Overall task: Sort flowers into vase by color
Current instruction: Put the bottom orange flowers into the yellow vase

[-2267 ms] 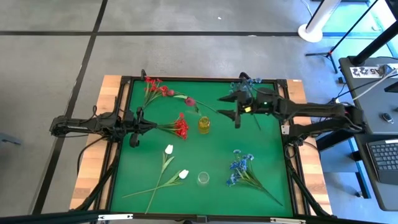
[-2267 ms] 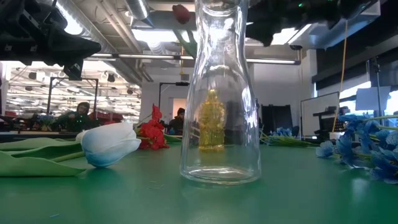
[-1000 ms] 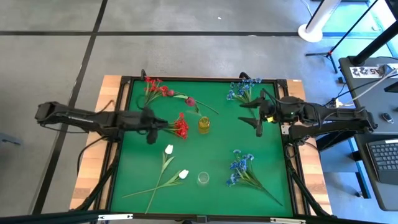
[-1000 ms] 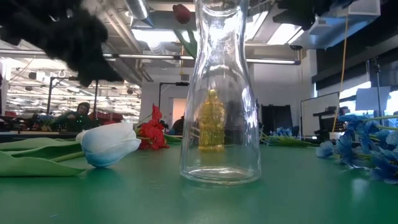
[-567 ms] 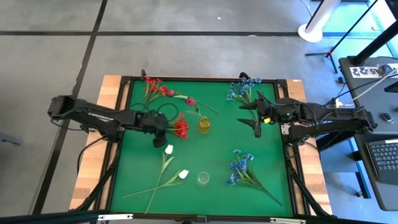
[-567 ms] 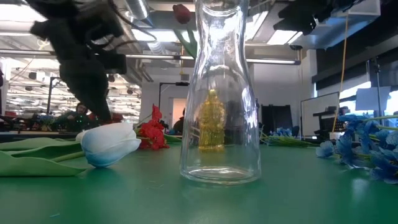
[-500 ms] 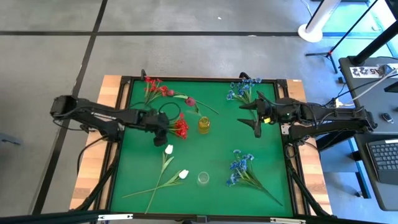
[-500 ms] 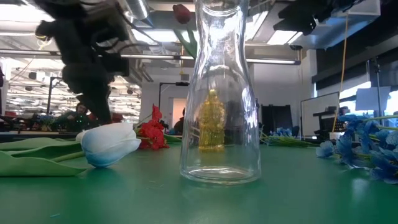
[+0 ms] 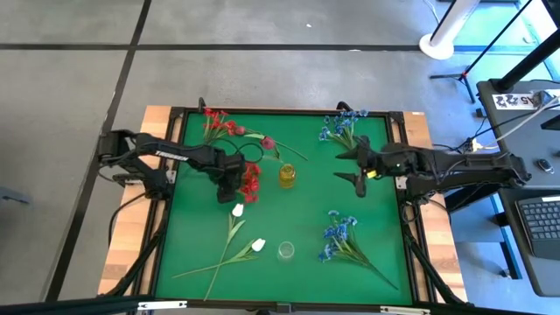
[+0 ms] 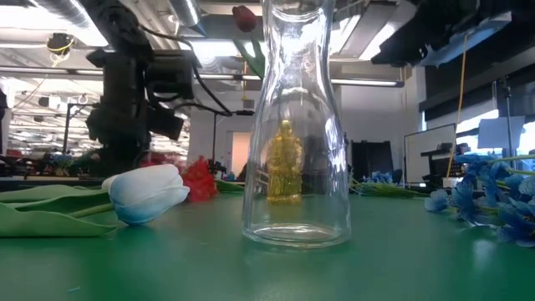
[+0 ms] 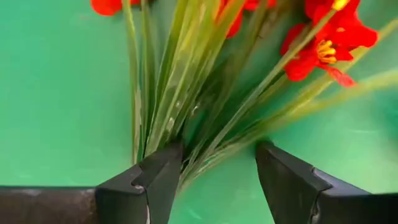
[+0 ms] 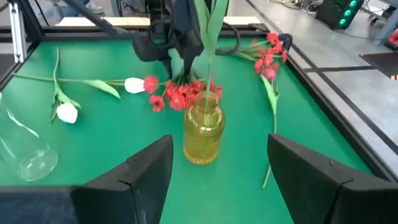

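Note:
A red flower spray [image 9: 251, 182] lies on the green mat left of the yellow vase [image 9: 287, 175]. My left gripper [image 9: 231, 185] points down over the spray's stems, open, with one finger on each side of the stem bundle [image 11: 205, 134]. A green-stemmed flower [image 12: 208, 37] stands in the yellow vase, its dark bud [image 10: 243, 16] high up. My right gripper [image 9: 353, 167] hovers open to the right of the vase, holding nothing. White tulips [image 9: 238, 210] and a clear glass vase [image 9: 286, 252] sit near the front edge. My left gripper comes from above with its fingers across the red spray's stems. One finger [image 11: 158, 177] stands right beside the stem bundle's lower end [image 11: 186, 158]; I cannot tell whether it touches. The spray lies flat on the mat.
More red flowers [image 9: 219, 122] lie at the far left. One blue spray [image 9: 343, 124] lies at the far right and another [image 9: 337, 236] at the near right. The mat is framed by a raised black rim [image 9: 280, 111].
My left gripper has moved toward the table's right edge onto the red spray's stems and tipped down over them. The red spray has shifted slightly toward the near edge.

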`<state>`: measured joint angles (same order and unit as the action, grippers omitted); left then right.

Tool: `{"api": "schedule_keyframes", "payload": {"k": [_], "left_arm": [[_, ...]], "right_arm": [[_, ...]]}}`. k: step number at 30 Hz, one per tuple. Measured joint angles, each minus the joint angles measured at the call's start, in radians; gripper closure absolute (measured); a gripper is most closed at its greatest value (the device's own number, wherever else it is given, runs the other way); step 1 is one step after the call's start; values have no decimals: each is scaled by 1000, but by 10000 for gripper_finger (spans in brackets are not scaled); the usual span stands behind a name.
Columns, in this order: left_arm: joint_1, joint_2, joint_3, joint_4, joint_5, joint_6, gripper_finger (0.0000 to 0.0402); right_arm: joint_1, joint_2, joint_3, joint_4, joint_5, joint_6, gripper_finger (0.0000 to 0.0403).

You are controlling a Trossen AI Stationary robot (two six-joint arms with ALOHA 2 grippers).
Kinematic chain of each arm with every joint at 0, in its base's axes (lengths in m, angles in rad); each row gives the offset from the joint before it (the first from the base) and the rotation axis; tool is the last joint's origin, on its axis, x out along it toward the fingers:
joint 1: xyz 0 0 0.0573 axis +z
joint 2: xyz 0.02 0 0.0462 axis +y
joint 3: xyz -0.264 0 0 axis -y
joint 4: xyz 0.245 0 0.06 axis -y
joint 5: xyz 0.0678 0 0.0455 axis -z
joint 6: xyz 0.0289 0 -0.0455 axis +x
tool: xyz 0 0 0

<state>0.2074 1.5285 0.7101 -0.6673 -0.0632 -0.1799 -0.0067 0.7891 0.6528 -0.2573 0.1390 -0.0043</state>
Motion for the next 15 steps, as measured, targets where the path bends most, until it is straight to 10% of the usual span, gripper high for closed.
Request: {"api": "schedule_keyframes", "payload": {"k": [8, 15], "left_arm": [[4, 10, 40, 14, -66, 0, 203], [-19, 9, 118, 2, -100, -5, 295]], "right_arm": [[0, 0, -62, 58, 0, 19, 143], [0, 0, -62, 73, 0, 2, 143]]}}
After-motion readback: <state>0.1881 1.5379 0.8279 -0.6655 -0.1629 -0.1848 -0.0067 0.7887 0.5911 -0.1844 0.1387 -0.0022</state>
